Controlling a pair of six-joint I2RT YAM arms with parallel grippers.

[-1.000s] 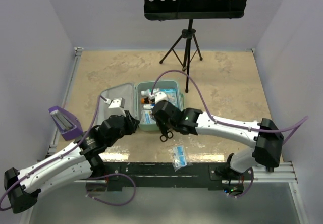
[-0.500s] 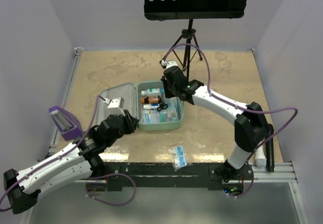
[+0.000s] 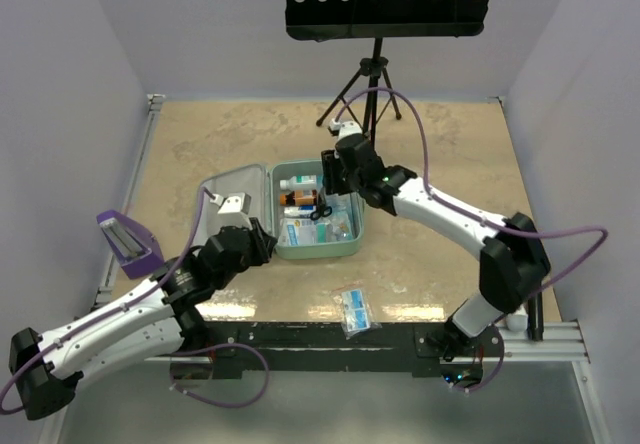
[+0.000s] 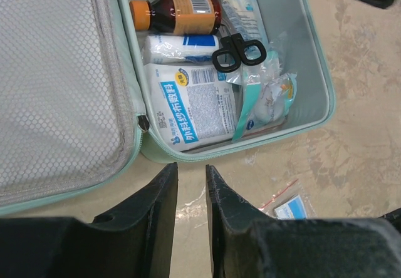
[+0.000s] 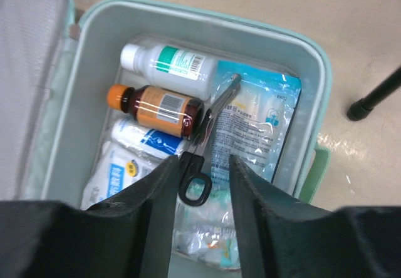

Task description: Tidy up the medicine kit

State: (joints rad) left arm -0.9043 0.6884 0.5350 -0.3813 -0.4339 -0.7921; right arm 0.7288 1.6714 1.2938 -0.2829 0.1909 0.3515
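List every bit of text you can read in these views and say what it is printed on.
"外科纱布敷料": blue print on the white pouch in the medicine kit.
On the brown bottle: label and barcode too small to read.
On the white bottle: green label, blurred.
On the light blue packet: print blurred.
On the small bag on the table: too small.

Bright, even overhead light; soft shadows, faint glare, right wrist view slightly blurred.

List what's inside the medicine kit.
Inside the medicine kit: white bottle, brown bottle, scissors on top, blue packet, printed white pouch, white roll, small sachets. Anything beneath the packets is covered.
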